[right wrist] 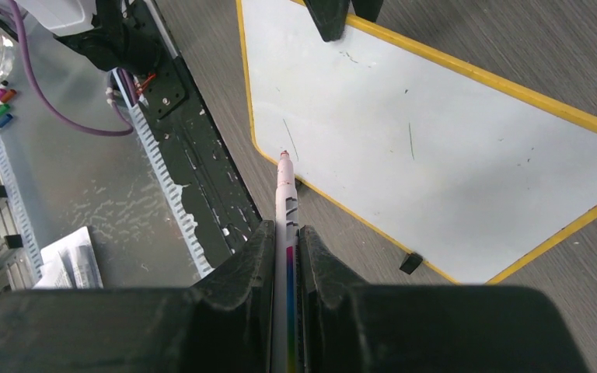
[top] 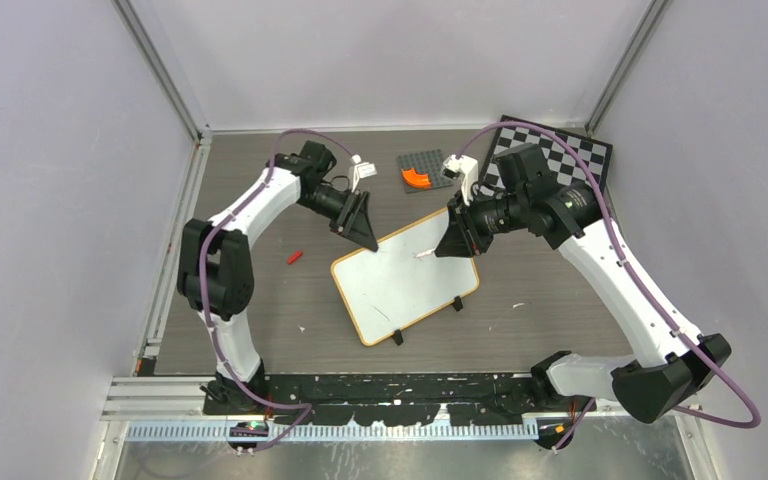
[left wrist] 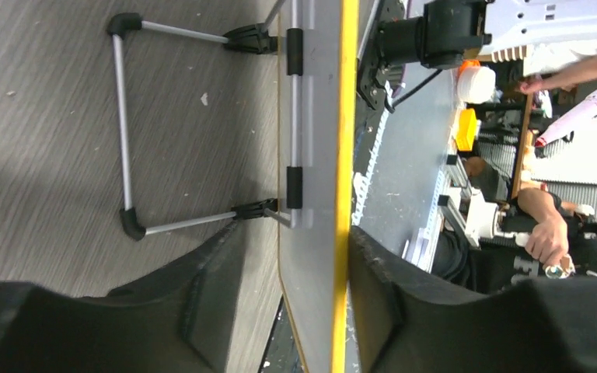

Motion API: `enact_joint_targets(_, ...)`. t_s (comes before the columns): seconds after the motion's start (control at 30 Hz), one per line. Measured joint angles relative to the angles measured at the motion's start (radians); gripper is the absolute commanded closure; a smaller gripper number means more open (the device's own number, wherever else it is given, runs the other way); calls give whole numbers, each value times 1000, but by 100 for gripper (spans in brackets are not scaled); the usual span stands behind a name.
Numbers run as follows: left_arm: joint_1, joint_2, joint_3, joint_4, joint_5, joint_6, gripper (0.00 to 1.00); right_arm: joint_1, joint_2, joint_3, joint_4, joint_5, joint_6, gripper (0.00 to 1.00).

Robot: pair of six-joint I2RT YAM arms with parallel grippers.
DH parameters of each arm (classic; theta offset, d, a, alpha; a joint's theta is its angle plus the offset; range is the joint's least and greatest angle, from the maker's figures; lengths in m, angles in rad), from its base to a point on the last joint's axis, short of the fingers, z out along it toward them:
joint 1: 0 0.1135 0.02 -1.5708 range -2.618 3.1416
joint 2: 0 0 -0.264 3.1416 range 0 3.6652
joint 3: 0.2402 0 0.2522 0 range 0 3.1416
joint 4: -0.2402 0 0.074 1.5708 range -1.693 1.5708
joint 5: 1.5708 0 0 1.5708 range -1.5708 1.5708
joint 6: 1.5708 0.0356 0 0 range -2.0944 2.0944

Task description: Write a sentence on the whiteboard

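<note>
The whiteboard (top: 400, 285), white with a thin orange frame and two black feet, lies tilted in the middle of the table. No sentence shows on its face (right wrist: 435, 132), only a few faint thin strokes. My left gripper (top: 365, 228) is at the board's far edge, left of the middle. In the left wrist view its jaws straddle the board's edge (left wrist: 344, 155): one finger (left wrist: 389, 303) is against the yellow frame and the other (left wrist: 202, 311) stands a little off the back. My right gripper (right wrist: 286, 233) is shut on a white marker (right wrist: 286, 194), whose reddish tip (top: 422, 254) is over the board's far side.
A small red cap (top: 295, 256) lies on the table left of the board. A grey studded plate (top: 430, 160) carrying an orange piece (top: 415, 178) sits behind it, and a chequered board (top: 560, 150) leans at the back right. The whiteboard's wire stand (left wrist: 124, 132) juts from its back.
</note>
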Motion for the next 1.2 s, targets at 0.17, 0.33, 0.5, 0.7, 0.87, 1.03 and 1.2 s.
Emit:
enact_joint_targets(0.17,-37,50,43,-56,36,40,67,0,-2,0,-8,-11,-8,100)
enact_joint_targets(0.33,-64,79,90,-101,42,76,87,0,-2,-1,-11,-20,-14,100)
enact_joint_targets(0.5,-88,108,147,-146,16,110,100,0,-2,-1,-16,-34,-17,100)
enact_joint_targets(0.7,-129,153,218,-191,4,155,100,0,-2,-4,-27,-48,-19,100)
enact_joint_targets(0.87,-142,174,253,-227,-1,181,59,3,-3,-15,-34,-51,-20,100)
enact_joint_targets(1.03,-123,166,245,-249,-18,190,42,35,-3,-31,-32,-23,-15,100)
enact_joint_targets(1.2,31,4,77,-179,-11,143,28,97,-1,-35,-16,48,4,100)
